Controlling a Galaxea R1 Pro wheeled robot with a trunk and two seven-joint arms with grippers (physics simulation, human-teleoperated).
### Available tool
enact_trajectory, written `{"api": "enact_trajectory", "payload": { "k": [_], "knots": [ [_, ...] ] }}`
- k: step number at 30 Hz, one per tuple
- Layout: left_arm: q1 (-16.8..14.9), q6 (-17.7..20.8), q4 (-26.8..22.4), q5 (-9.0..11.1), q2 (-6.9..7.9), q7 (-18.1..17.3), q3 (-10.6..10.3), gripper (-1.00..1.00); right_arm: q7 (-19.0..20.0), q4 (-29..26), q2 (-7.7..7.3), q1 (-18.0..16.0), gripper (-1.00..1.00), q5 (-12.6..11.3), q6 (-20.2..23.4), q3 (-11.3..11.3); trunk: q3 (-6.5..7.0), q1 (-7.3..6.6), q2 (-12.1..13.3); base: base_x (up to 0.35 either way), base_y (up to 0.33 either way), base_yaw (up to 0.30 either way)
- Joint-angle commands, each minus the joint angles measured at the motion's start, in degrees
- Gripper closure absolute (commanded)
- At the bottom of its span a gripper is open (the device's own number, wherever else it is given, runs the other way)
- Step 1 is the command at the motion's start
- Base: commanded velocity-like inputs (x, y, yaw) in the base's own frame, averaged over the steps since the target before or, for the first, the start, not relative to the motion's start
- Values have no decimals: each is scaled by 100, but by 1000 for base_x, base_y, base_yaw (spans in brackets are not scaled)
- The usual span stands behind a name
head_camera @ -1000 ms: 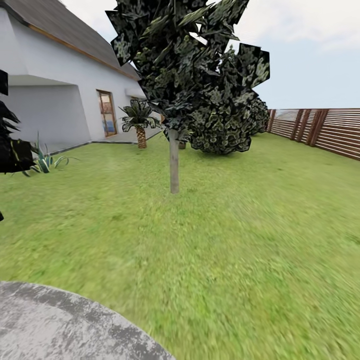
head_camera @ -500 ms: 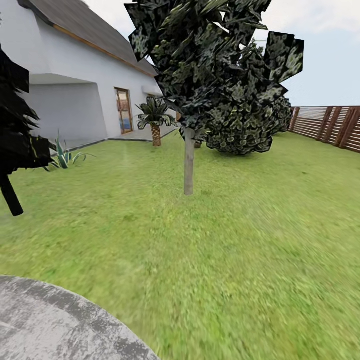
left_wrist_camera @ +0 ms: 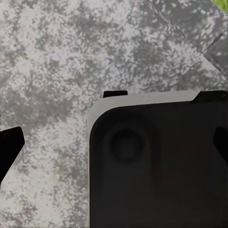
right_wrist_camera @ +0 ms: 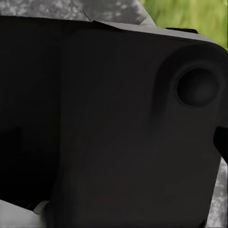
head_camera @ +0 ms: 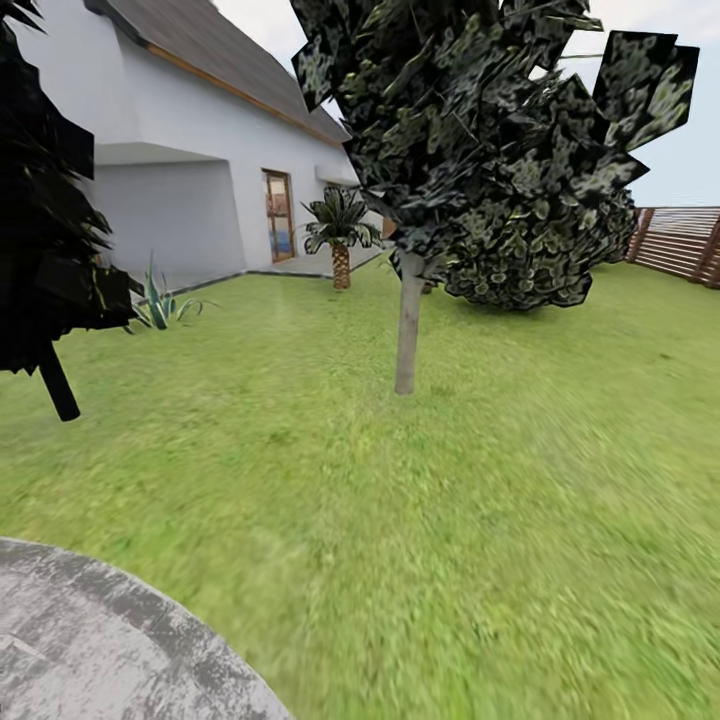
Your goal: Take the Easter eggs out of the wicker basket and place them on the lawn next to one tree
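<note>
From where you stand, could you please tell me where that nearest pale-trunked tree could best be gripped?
On the tree, probably the bare trunk below the crown: it is slim, straight and upright, so a level side grasp fits, coming from this side across the lawn.

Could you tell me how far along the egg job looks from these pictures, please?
Nothing looks done: no eggs lie on the lawn by the tree. In hand: the robot is travelling, at the grey patio edge. Left: find the basket, move all three eggs.
</note>
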Motion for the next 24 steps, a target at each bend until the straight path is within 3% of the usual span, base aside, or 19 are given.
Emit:
{"api": "enact_trajectory", "payload": {
  "k": [1, 24],
  "knots": [
    [0, -16, -1, -4, -1, 10, -6, -100, -1, -2, -1, 0, -100, 3, -11, 36, -10, 4, -2, 336, 0, 179],
    [0, -18, -1, -4, -1, 11, -4, -100, -18, -4, -2, 0, -100, -45, -8, 30, -148, 4, -2, 336, 0, 185]
  ]
}}
